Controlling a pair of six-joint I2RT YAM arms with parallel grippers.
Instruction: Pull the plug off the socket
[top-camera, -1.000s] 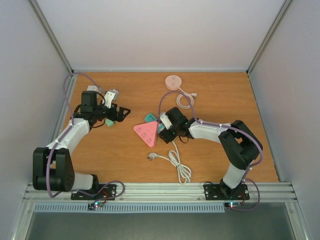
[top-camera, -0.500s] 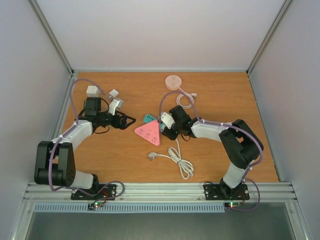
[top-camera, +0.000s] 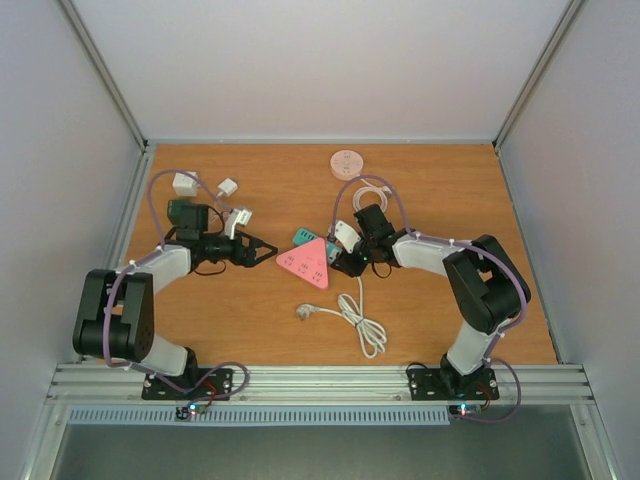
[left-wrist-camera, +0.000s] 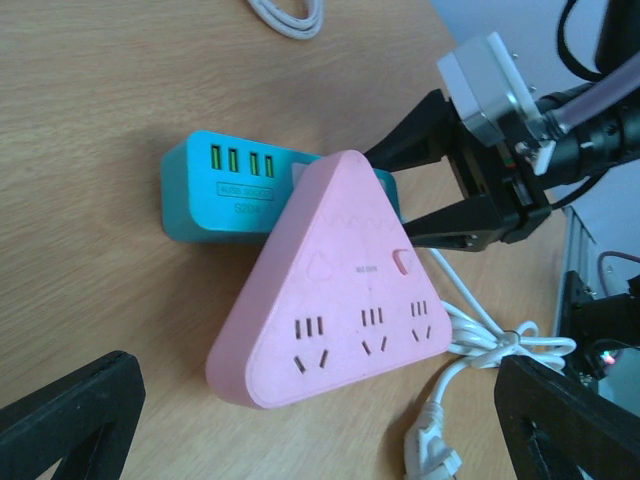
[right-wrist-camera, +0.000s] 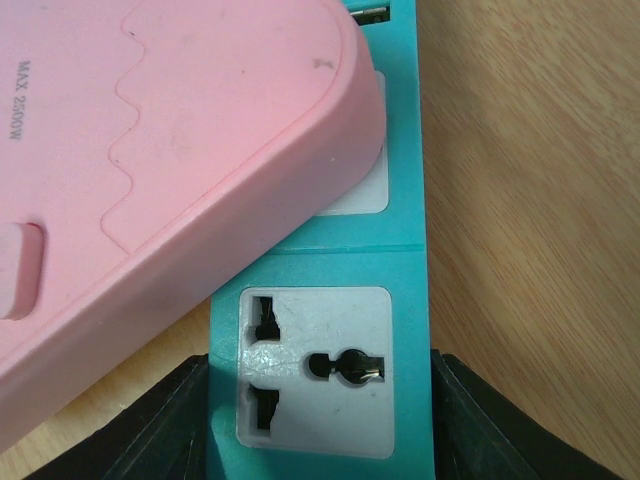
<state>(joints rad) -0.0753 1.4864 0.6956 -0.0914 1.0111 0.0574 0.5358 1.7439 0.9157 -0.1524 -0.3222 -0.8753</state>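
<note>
Wooden surface (top-camera: 250, 300) boxed in by pale walls (top-camera: 320, 60), seen from above. Two robot arms reach toward its middle from the near edge.

A pink triangular adapter (left-wrist-camera: 340, 300) lies tilted across a teal strip (left-wrist-camera: 215, 195) at the centre, covering one outlet; it appears to be plugged into that outlet, making it the plug to pull. The right hand (left-wrist-camera: 405, 190) pinches the strip's far end, one finger on each side. The left hand (top-camera: 268, 250) is spread wide, just beside the adapter's left corner and not touching it.

Likely trouble: the adapter's slanted sides could let the left fingers slide off. The strip is held only at one end, so it could swing or lift along with the plug. A sideways pull could jam the pins.

Counted: two arms, two hands, one pink adapter, one teal strip, one loose white cord (top-camera: 355, 320) in front, one round pink socket (top-camera: 346, 163) at the back, and two small white blocks (top-camera: 186, 184) (top-camera: 228, 186) far left
</note>
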